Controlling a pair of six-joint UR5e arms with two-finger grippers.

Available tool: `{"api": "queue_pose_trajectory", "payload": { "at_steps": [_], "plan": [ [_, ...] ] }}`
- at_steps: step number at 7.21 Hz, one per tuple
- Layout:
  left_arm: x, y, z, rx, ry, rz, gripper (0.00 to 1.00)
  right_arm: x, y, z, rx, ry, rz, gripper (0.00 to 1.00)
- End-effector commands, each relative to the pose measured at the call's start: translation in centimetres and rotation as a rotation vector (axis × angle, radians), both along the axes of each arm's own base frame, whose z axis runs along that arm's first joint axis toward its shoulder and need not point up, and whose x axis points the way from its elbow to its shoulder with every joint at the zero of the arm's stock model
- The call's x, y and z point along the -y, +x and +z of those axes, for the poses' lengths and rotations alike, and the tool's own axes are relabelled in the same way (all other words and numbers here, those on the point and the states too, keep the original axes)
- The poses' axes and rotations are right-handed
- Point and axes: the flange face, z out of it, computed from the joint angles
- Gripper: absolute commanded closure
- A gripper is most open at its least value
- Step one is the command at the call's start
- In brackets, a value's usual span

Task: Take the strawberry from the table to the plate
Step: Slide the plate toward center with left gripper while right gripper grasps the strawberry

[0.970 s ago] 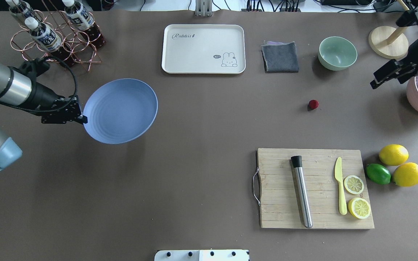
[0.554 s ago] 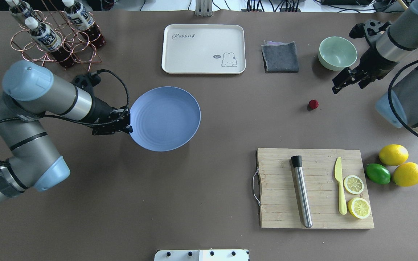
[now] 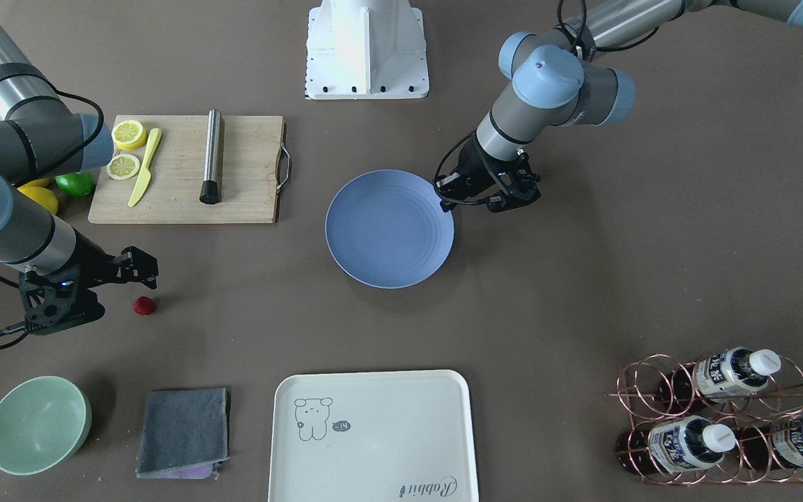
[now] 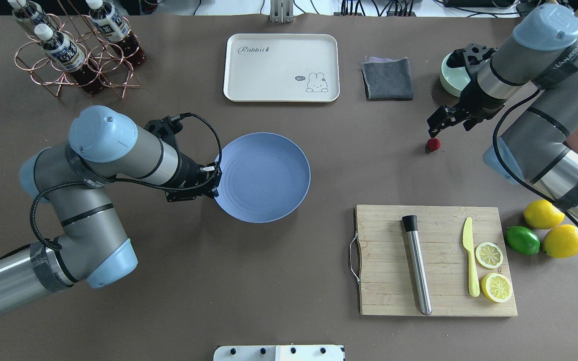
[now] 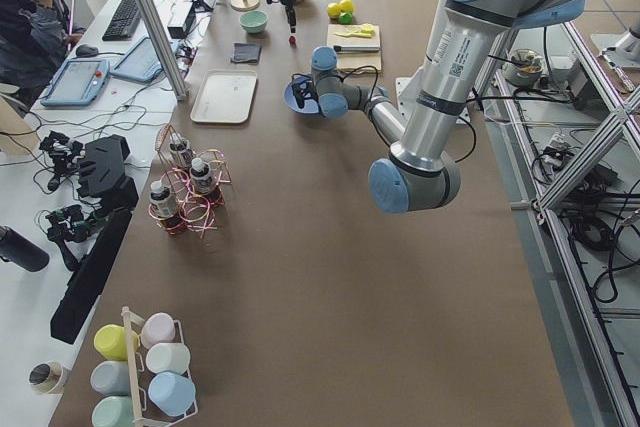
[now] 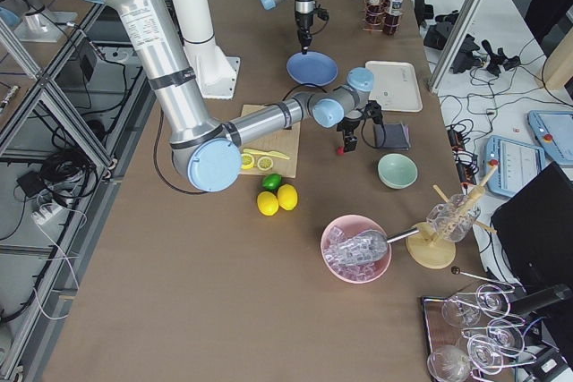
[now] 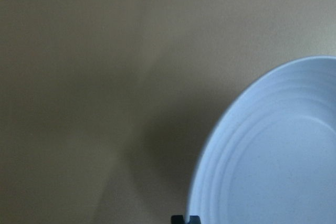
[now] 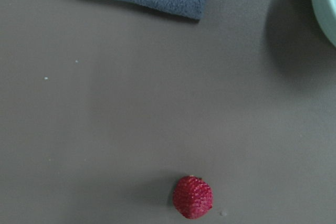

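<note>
The strawberry, small and dark red, lies alone on the grey-brown table right of centre. My right gripper hovers just beyond it, open, with nothing between its fingers. No fingertip shows in the right wrist view. The periwinkle-blue plate is empty and sits mid-table, casting a shadow. My left gripper is shut on the plate's near-left rim.
A wooden cutting board at front right carries a steel muddler, a yellow knife and two lemon halves. Lemons and a lime lie beside it. A grey cloth, mint bowl, cream tray and bottle rack line the far side.
My left arm has carried the plate rightward from the table's left toward its middle. The right arm has swung in from the right edge to just beside the strawberry.
</note>
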Motion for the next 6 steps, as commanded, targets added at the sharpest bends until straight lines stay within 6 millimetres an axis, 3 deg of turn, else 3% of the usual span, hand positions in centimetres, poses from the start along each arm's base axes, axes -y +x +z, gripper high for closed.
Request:
{"api": "queue_pose_trajectory", "payload": {
  "at_steps": [1, 3, 6],
  "plan": [
    [-1.4, 1.8, 0.1, 0.016, 0.015, 0.0, 1.0, -0.3, -2.0, 0.3, -0.025, 0.004, -0.005, 0.01],
    [-2.3, 2.6, 0.1, 0.014, 0.013, 0.015, 1.0, -0.2, -2.8, 1.4, -0.059, 0.006, -0.002, 0.02],
    [-2.5, 2.6, -0.2, 0.01, 0.014, 0.016, 1.0, 0.3, -3.6, 1.5, -0.07, 0.007, -0.004, 0.1]
  ]
}}
